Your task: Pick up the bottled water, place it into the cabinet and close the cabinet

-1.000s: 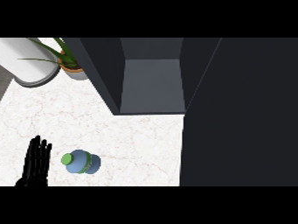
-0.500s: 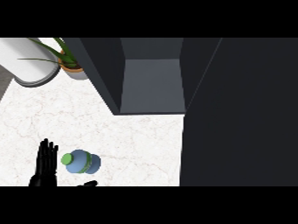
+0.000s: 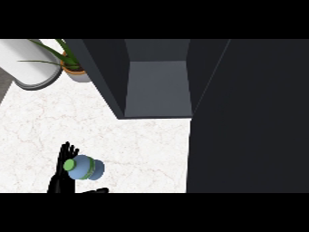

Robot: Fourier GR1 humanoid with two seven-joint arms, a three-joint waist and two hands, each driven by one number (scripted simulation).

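Grasp step: near the counter's (image 3: 150, 136) front edge, the left robot hand (image 3: 61, 174) spreads around the bottled water (image 3: 84, 167), fingers not closed yet. Next comes closing, then lifting toward the open cabinet (image 3: 158, 86).

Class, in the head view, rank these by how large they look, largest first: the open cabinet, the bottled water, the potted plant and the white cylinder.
1. Cabinet, by far.
2. White cylinder, cut off by the view's edge.
3. Potted plant.
4. Bottled water, seen from above and nearer the camera, so its place below the plant is uncertain.

The white marble desk (image 3: 150, 140) carries the bottled water (image 3: 84, 167), a potted plant (image 3: 73, 70) and the open dark cabinet (image 3: 158, 86).
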